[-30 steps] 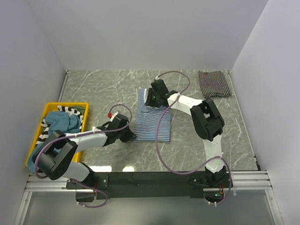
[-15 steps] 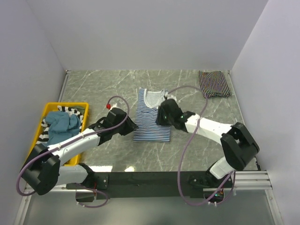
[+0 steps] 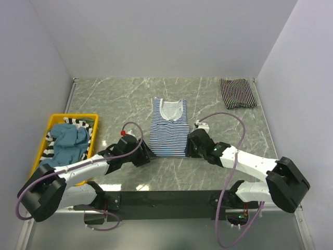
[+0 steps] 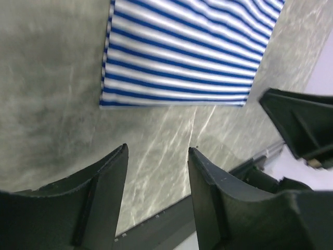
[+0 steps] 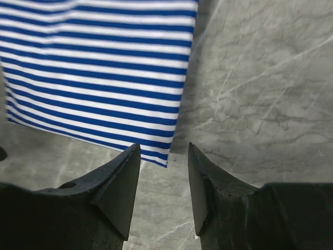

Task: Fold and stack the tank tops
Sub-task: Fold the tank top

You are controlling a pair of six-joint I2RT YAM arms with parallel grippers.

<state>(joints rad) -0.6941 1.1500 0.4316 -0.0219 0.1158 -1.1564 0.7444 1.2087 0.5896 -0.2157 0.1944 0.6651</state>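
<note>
Hidden or unclear:
- From the overhead view my own wrists cover both sets of fingertips, so the gaps cannot be read there.
- Clothes in the yellow bin (image 3: 73,116) are heaped. I see a teal cloth (image 3: 68,138) over something black-and-white striped (image 3: 79,124), but I cannot tell how many pieces there are.
- The left wrist camera cuts off a black shape (image 4: 299,122) at its right edge. It is part of my right arm, though I cannot tell which part.

View against view:
- Only the overhead shows the whole blue-and-white tank top (image 3: 168,127). It lies flat mid-table (image 3: 104,99) with its neckline toward the far wall, and a dark striped folded top (image 3: 238,92) sits in the far right corner.
- The wrist cameras show only the hem end of the tank top (image 4: 182,52) (image 5: 93,67), lying smooth on the marble.

Fingers:
- My left gripper (image 3: 143,154) (image 4: 157,151) is near the hem's left corner. Its fingers are wide apart and hold nothing, with bare marble between them.
- My right gripper (image 3: 191,145) (image 5: 164,146) is at the hem's right corner. Its fingers are apart with a narrower gap, and the corner shows in that gap but is not pinched.
</note>
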